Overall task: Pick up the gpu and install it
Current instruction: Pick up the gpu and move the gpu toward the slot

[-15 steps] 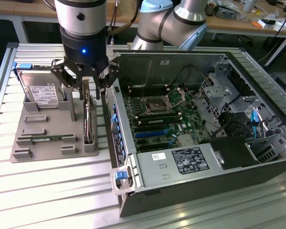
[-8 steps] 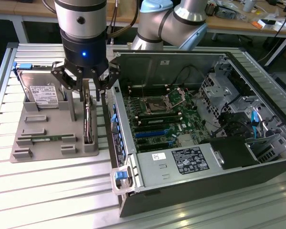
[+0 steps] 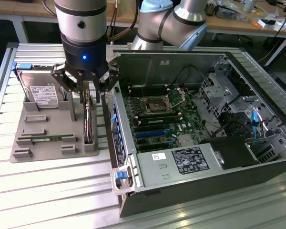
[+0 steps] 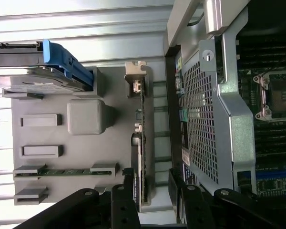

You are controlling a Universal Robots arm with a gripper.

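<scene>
The gpu stands on its long edge in a slot at the exterior view's right end of the grey holder tray. Its silvery bracket end and thin dark board appear edge-on in the wrist view. My gripper hangs straight above the card's top edge, open, with one finger on each side of it. In the wrist view the gripper straddles the card with a gap on both sides. The open computer case lies beside the tray, with blue expansion slots on its motherboard.
A silver hard drive with a white label stands at the tray's back, blue-edged in the wrist view. A green memory stick lies in a tray slot. The case's perforated metal wall rises close beside the card.
</scene>
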